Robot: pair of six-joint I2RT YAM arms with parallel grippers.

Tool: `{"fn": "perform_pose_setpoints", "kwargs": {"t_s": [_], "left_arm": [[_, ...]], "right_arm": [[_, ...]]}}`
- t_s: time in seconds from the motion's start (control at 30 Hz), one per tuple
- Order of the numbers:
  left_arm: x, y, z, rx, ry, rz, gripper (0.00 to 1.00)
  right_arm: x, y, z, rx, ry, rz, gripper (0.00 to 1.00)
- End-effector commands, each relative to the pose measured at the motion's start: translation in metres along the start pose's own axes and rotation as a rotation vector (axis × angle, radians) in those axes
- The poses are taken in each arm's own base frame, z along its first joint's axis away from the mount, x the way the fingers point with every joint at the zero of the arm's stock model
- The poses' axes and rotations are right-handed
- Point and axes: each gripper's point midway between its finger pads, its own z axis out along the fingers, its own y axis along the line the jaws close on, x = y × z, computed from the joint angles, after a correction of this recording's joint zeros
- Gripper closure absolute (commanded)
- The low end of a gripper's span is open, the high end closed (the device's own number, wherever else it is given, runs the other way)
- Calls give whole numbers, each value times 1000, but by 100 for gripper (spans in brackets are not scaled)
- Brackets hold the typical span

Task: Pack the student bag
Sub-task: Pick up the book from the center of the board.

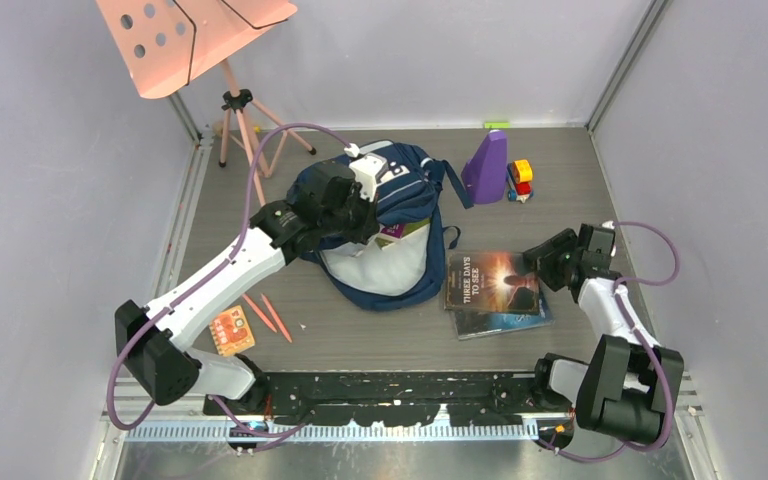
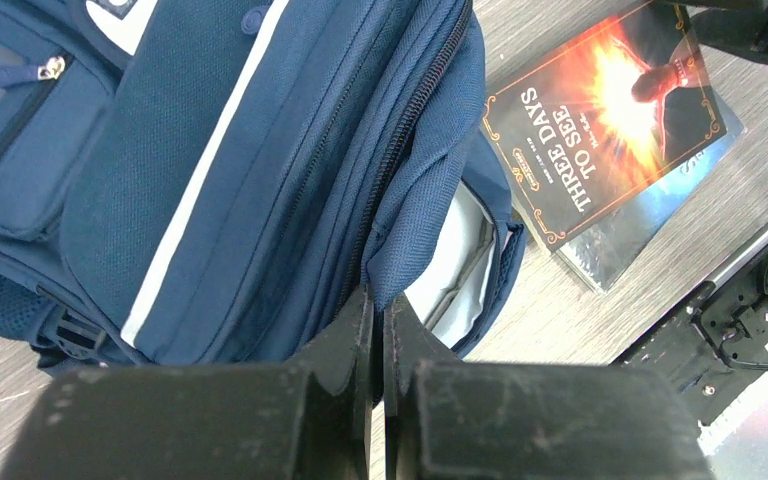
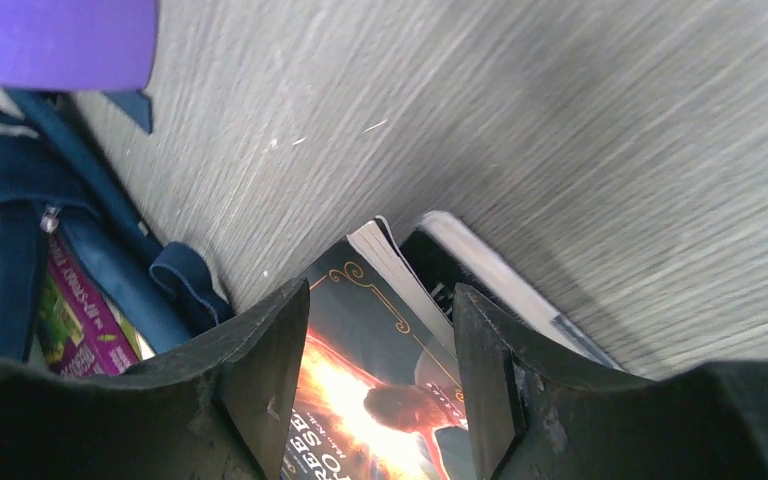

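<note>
The student bag (image 1: pixel 400 270) lies open mid-table, its pale lining showing, with a purple book (image 1: pixel 392 231) inside. My left gripper (image 1: pixel 365 215) is shut on the navy fabric edge of the bag (image 2: pixel 210 180) at its opening, and the fold sits pinched between the fingertips of that gripper (image 2: pixel 378 300). To the right, the "Three Days to See" book (image 1: pixel 490 280) rests on a second book (image 1: pixel 505 322). My right gripper (image 1: pixel 535 265) is at its right edge. In the right wrist view this gripper (image 3: pixel 380 290) stands open, with one finger over the cover of the book (image 3: pixel 360 400) and the other past its edge.
A purple wedge (image 1: pixel 486 165) and toy blocks (image 1: pixel 520 180) stand at the back right. A pink music stand (image 1: pixel 190 40) is at the back left. Two orange pencils (image 1: pixel 270 315) and an orange card (image 1: pixel 230 332) lie near the left arm.
</note>
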Motion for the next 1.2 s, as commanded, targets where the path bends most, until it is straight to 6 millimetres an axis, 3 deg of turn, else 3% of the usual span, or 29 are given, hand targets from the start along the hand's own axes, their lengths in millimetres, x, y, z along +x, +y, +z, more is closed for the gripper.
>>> {"fn": "perform_pose_setpoints", "kwargs": {"t_s": [0.0, 0.1, 0.27, 0.6, 0.8, 0.97, 1.03, 1.17], "left_arm": [[-30, -5, -8, 25, -87, -10, 100], [-29, -4, -7, 21, -84, -7, 100], [-29, 2, -7, -11, -79, 7, 100], [-28, 14, -6, -73, -75, 29, 100], [-23, 16, 0, -83, -38, 31, 100], [-21, 13, 4, -65, -20, 42, 99], [-22, 13, 2, -65, -19, 56, 83], [-29, 2, -7, -41, -60, 48, 40]], "right_arm": [[3, 15, -7, -51, -10, -80, 40], [5, 9, -7, -16, 2, -106, 40], [5, 21, -12, -59, 1, -193, 31], [47, 40, -7, -227, 242, -230, 32], [63, 44, -19, -287, 313, -227, 46], [71, 46, -29, -311, 346, -211, 70], [69, 44, -30, -298, 325, -215, 76], [55, 37, -25, -235, 239, -211, 87]]}}
